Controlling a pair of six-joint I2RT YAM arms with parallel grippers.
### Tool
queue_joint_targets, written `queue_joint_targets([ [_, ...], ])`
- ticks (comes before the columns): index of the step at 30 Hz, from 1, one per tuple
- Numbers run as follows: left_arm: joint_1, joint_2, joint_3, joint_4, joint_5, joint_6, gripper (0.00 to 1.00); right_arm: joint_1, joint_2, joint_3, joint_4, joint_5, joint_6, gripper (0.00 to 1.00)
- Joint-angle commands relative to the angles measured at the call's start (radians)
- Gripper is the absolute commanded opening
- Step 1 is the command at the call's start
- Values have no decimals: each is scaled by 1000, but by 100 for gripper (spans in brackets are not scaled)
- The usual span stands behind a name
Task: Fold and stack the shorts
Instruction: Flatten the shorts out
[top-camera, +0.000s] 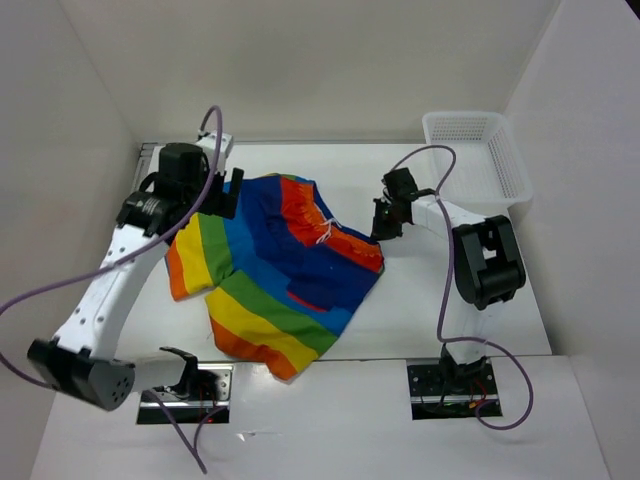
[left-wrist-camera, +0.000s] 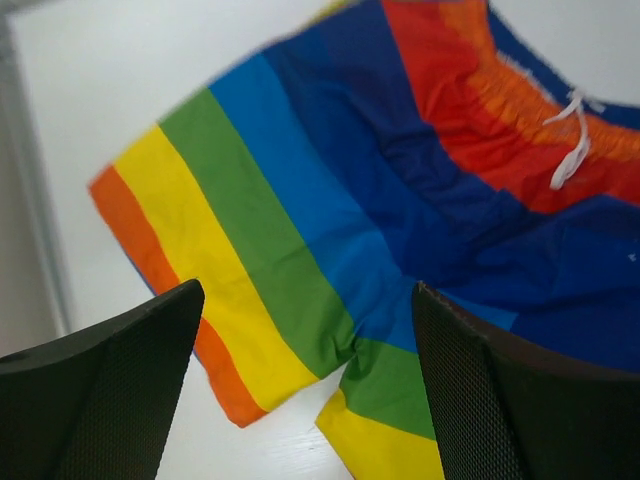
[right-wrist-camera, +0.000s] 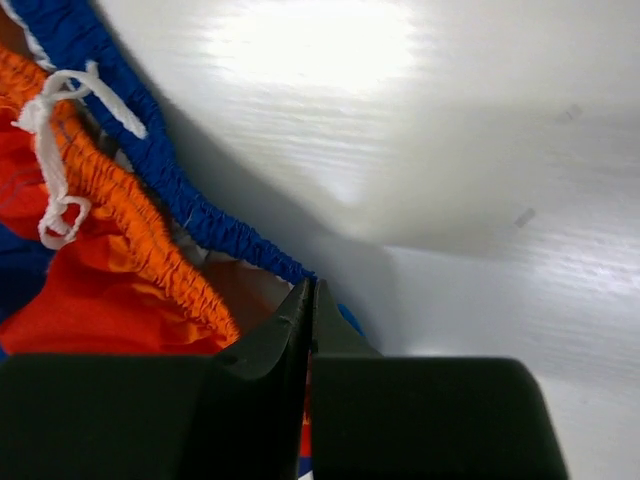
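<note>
White table (top-camera: 400, 320): shorts (top-camera: 280, 270) spread mid-table, unfolded, one hem past the near edge. Mesh basket (top-camera: 480, 150) at far right corner, well apart. Left gripper (left-wrist-camera: 307, 290) released, above a leg. Right gripper (right-wrist-camera: 308, 290) clenched on the shorts' waistband, grip point largely hidden by its own fingers. Drawstring (right-wrist-camera: 55, 160) lies loose.

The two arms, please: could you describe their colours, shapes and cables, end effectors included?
The left arm and right arm have white links and bulky black joints, each trailing a loose purple cable. The left end effector and right end effector are black; the fingers are flat and mesh-textured.
</note>
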Motion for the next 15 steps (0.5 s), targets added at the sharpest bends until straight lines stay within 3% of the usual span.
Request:
queue_joint_targets([
  [1,59,74,-28,97,200,2,91,-23,-89,-69,29,-32,27,0],
  [10,194,372,133,116,290,2,96,-149,-348,-248,-48,175,149,2],
  [12,236,415,185,116,321,2,96,-160,-381,-248,-68,226,149,20],
  [14,285,488,232,104,369,2,95,-160,-404,-220,-79,226,140,56],
  [15,297,505,252,91,369,2,93,-160,-404,-190,-79,226,128,63],
])
